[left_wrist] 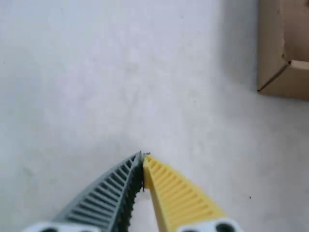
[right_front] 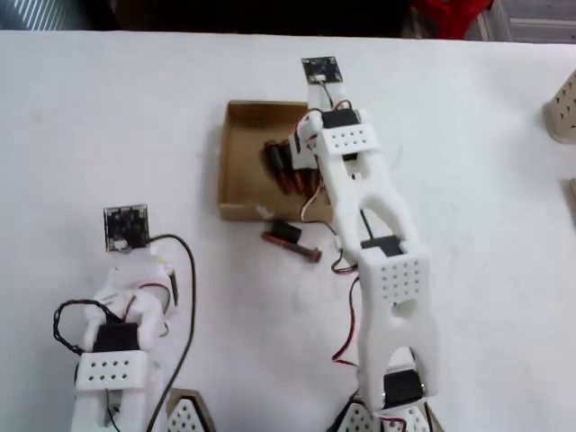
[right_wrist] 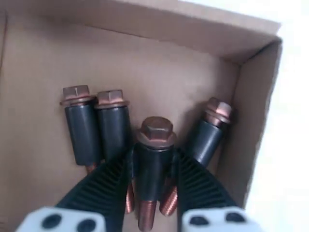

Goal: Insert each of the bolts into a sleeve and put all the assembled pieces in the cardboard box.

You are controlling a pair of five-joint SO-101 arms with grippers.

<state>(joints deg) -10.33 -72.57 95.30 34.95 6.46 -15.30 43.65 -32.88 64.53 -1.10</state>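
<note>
Right gripper (right_wrist: 153, 155): dark fingers clamped either side of an assembled piece (right_wrist: 155, 133), bolt head toward the lens, low inside the cardboard box (right_wrist: 251, 121). Three finished pieces (right_wrist: 113, 125) lie on the box floor beside it.

Step in hand: depositing (my reading). Next move calls for parting the fingers, then lifting straight out without dragging the neighbours.

One more bolt (right_front: 290, 238), with a loose sleeve beside it, lies on the table (right_front: 135, 117) just outside the box wall; likely the next pickup.

Left gripper (left_wrist: 143, 157): tips together, nothing held, over bare table near a box corner.
</note>
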